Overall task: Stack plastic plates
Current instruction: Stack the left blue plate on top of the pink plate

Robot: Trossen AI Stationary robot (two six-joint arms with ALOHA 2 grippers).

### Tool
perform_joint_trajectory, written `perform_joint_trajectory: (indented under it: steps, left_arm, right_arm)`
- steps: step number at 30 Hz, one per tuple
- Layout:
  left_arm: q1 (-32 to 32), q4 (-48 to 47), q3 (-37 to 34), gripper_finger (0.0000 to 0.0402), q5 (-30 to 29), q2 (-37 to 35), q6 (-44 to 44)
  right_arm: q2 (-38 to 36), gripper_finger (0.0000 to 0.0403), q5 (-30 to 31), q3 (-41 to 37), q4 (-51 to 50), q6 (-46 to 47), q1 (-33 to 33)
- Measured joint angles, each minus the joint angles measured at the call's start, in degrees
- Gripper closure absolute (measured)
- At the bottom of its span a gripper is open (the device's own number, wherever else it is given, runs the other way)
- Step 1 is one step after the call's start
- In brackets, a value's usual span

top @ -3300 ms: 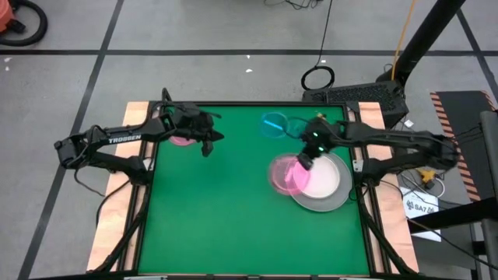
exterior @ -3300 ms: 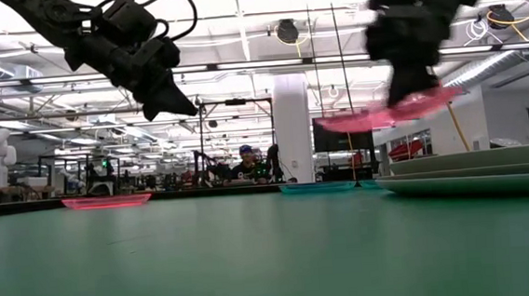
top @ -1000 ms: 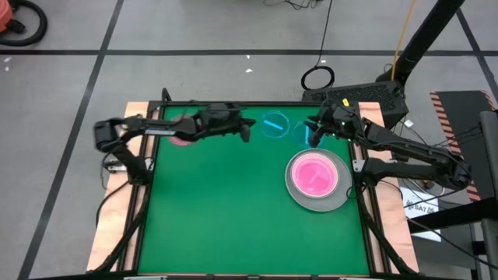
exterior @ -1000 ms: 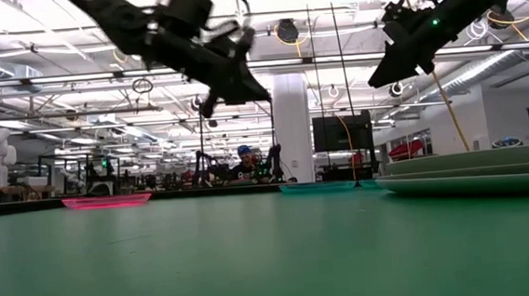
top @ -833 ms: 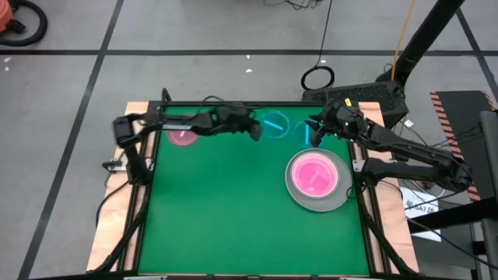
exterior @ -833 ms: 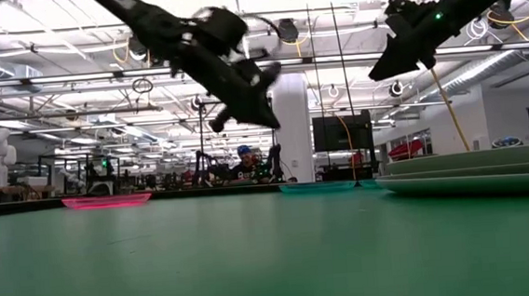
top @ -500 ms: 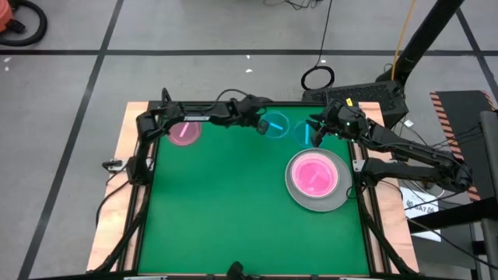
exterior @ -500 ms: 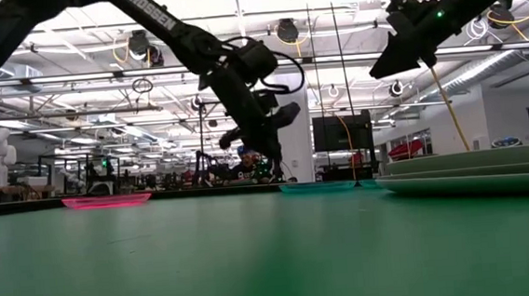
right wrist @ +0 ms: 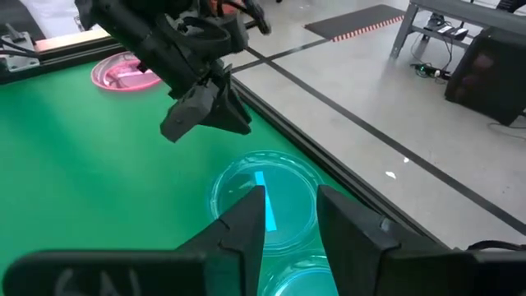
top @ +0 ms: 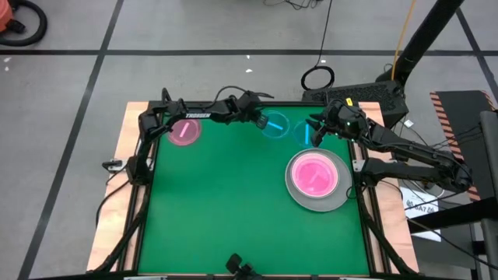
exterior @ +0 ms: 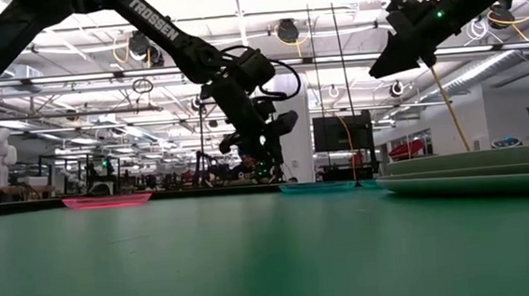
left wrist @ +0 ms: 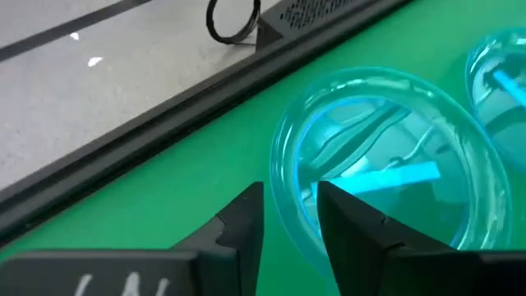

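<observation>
A translucent blue plate (top: 276, 124) lies flat near the table's far edge, with a second blue plate (top: 299, 132) just to its right. My left gripper (left wrist: 292, 210) is open and slants down at the first plate's left rim (left wrist: 283, 193). One finger stands over the plate's inside and the other outside it; I cannot tell whether they touch. A pink plate (top: 184, 131) lies at the far left. Another pink plate (top: 315, 175) tops the stack on the grey plate (top: 331, 204) at the right. My right gripper (top: 310, 136) hangs open above the second blue plate, holding nothing.
The table's dark far rail (left wrist: 148, 140) runs just behind the blue plates. A black ring and equipment (top: 317, 78) lie on the floor beyond it. The green mat's middle and near half (top: 233, 210) hold no objects.
My left gripper has swung along the far edge toward the table's right, sunk and tipped downward to the first blue plate's left rim, and its fingers have parted. My right gripper has opened, risen and moved toward the far edge. The pink plate it held now lies on the stack; no other plate has moved.
</observation>
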Motion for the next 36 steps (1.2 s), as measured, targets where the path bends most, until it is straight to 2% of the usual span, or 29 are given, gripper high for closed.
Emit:
perform_joint_trajectory:
  steps: [10,14,18,21,27,31,36]
  left_arm:
    - [-0.3,0.5,0.0,0.0253,-1.7,-0.1,-2.6]
    - [-0.3,-5.1,3.4,0.025,3.9,-0.1,-2.6]
    - [-1.7,-9.2,6.3,0.0249,4.1,-0.3,1.6]
    - [-3.2,-11.4,6.7,0.0249,2.1,-1.3,5.0]
    - [-5.0,-19.7,6.1,0.0249,-11.3,-5.9,10.0]
    - [-5.3,-19.5,3.2,0.0249,-12.4,-10.3,13.8]
    - [-4.5,-15.6,-5.5,0.0249,-12.6,-18.4,17.1]
  right_arm:
    - [0.0,0.0298,0.0,0.0,1.3,-0.2,0.0]
    - [0.0,0.0298,0.0,0.0,1.3,-0.2,0.0]
    - [0.0,0.0298,0.0,0.0,1.3,0.3,0.0]
    - [0.4,0.0298,0.0,0.0,1.4,2.1,0.0]
    - [3.4,0.0298,-0.2,0.0,2.8,5.3,0.6]
    - [7.4,0.0298,-2.3,0.0,7.5,5.2,2.1]
    - [13.2,0.0298,-3.1,1.8,10.2,4.3,4.5]
